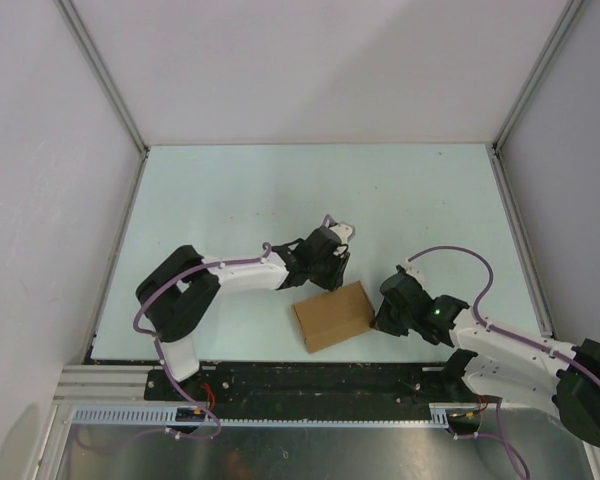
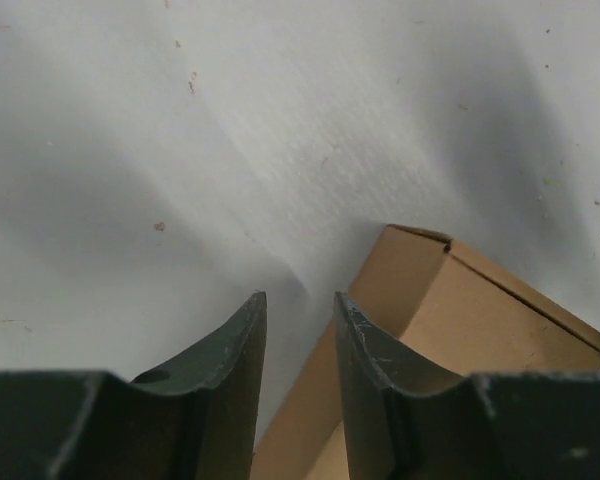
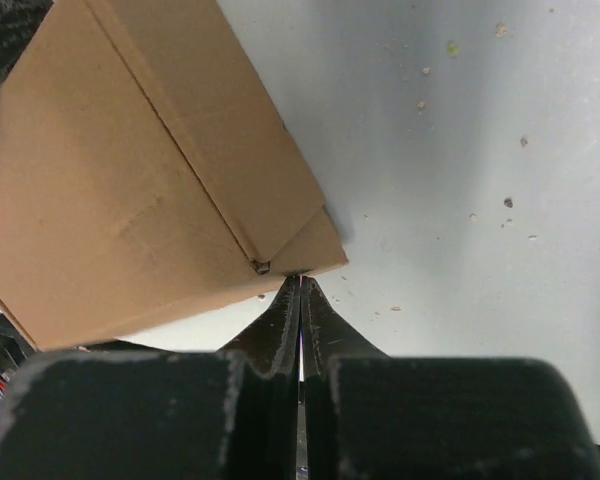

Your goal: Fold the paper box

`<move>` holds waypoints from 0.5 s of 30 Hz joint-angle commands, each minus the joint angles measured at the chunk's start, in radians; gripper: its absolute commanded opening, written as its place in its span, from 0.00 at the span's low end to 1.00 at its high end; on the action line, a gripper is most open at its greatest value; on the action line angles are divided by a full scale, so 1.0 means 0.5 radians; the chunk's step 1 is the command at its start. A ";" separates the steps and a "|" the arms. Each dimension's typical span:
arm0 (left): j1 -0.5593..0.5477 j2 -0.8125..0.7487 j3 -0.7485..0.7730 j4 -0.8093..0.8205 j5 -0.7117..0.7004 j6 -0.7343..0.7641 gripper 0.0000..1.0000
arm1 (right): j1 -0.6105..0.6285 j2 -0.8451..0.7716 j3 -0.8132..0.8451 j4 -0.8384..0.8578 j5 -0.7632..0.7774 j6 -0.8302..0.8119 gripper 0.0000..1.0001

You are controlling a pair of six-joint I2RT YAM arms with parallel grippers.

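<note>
The paper box [image 1: 332,315] is a closed brown cardboard box lying on the pale table near its front edge. My left gripper [image 1: 331,283] hovers at the box's far edge. In the left wrist view its jaws [image 2: 300,297] stand a little apart with nothing between them, and the box [image 2: 480,310] lies under and beyond the right finger. My right gripper [image 1: 381,318] is at the box's right end. In the right wrist view its jaws [image 3: 300,281] are pressed together, tips touching the lower corner of the box [image 3: 130,190] at the end flap.
The table's front edge [image 1: 280,358] runs just in front of the box, with a black rail and metal frame [image 1: 310,415] below it. White walls enclose the table on the left, back and right. Purple cables loop off both arms.
</note>
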State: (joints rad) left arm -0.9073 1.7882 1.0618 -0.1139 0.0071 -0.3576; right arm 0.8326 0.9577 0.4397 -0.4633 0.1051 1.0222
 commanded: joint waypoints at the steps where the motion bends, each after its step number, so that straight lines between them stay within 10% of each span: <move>1: -0.057 0.010 -0.050 0.019 0.069 -0.030 0.38 | -0.039 0.033 -0.008 0.104 0.011 0.027 0.00; 15: -0.115 -0.171 -0.310 0.038 0.035 -0.171 0.37 | -0.150 0.140 -0.017 0.132 -0.048 -0.078 0.00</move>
State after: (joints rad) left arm -0.9413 1.7493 0.9428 -0.0837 0.0067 -0.4011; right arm 0.7612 1.0039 0.4377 -0.4377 0.0818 0.9993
